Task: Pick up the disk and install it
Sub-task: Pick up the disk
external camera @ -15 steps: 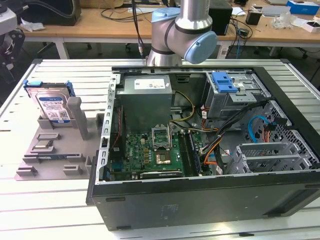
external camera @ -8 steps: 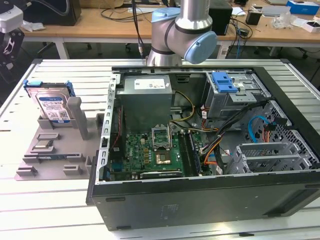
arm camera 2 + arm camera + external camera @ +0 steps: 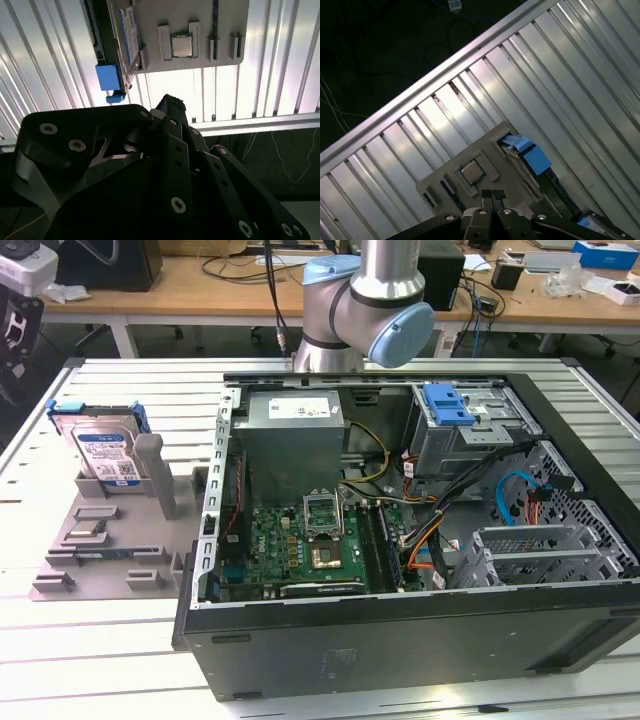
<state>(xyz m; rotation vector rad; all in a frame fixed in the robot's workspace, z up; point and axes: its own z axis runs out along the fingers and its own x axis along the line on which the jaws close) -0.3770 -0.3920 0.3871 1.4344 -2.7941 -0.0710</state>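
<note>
Silver-grey disk [image 3: 100, 445] sat unpicked, on edge in a slot of the grey fixture tray [image 3: 100, 570]. That put it at the exterior view's left, well apart from the open PC case [image 3: 400, 640].

Gripper [image 3: 492, 194] hung over the tray, apart from the disk. Fingertips looked pressed together with nothing between them. In the first wrist view it was nearer the loose CPU [image 3: 472, 171] than the drive.

Risks, as I judged them:
- With the tips together, the gripper couldn't straddle the disk's top edge and would land on it instead.
- Blue carrier [image 3: 65, 410] framed the drive. A grip on the plastic instead of the metal body could flex or slip.
- Grey post [image 3: 152, 475] stood just beside the disk, so a finger on that side could clip it.
- A tilted pull could bind the drive in its slot and drag the tray across the ribbed table [image 3: 100, 680].
- Cables [image 3: 440, 530] lay loose inside the case near the drive bay [image 3: 470, 445], which makes a snag likely on insertion.

Orientation: the broad labelled face pointed toward the exterior camera, and the thin edge faced up. The second wrist view showed the disk [image 3: 128, 27] edge-on as a narrow strip. Its long axis looked roughly upright with the lower end sunk in the slot, though I couldn't be certain.
</note>
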